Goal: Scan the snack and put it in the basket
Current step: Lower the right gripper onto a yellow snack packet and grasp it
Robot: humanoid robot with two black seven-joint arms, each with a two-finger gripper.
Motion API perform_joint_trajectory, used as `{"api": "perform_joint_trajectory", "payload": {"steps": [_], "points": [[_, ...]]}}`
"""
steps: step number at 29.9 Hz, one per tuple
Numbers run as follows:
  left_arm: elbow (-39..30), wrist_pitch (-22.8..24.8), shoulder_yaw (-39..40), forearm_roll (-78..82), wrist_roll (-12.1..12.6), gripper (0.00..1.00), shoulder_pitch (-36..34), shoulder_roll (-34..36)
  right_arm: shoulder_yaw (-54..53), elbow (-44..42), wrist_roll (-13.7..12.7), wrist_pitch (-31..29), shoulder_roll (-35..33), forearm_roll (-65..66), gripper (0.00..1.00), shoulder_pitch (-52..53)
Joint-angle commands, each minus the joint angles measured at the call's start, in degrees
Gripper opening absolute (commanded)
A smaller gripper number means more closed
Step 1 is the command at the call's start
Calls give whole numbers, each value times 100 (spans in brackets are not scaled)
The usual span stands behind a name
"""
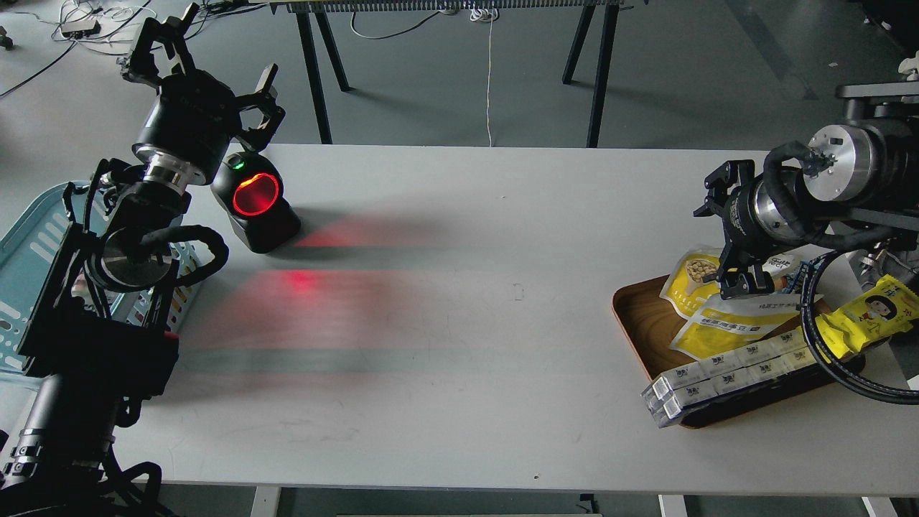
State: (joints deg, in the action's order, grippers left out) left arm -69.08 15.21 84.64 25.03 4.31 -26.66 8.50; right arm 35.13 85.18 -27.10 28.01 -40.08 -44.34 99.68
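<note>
Snack [693,276] — light, soft, crinkly pouch, I judge, best pinched at its top edge — is lying in the tray [639,323] beneath my right gripper [743,286], fingers well parted above it, while my left gripper [208,57] is hanging wide, empty.

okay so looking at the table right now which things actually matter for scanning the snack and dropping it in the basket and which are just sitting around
Needed:
snack pouch
scanner
blue basket
right gripper, over the pouch

Lying about:
second yellow pouch
cartoon-face wrapper
long clear packs
wooden tray
</note>
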Motion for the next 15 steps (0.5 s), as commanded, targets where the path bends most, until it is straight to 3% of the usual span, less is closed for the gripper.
{"api": "perform_joint_trajectory", "payload": {"steps": [1,10,13,15], "points": [[0,0,0,2,-1,100,-6,-6,-41,-177,3,-1,9,66,63,-203],[0,0,-9,2,-1,100,11,-6,-67,-248,-23,-1,-52,242,37,-397],[0,-9,-9,2,-1,100,11,-6,-137,-248,-23,-1,-175,251,34,-397],[0,-9,-9,2,-1,100,11,-6,-155,-239,-23,-1,-219,259,19,-406]]}}
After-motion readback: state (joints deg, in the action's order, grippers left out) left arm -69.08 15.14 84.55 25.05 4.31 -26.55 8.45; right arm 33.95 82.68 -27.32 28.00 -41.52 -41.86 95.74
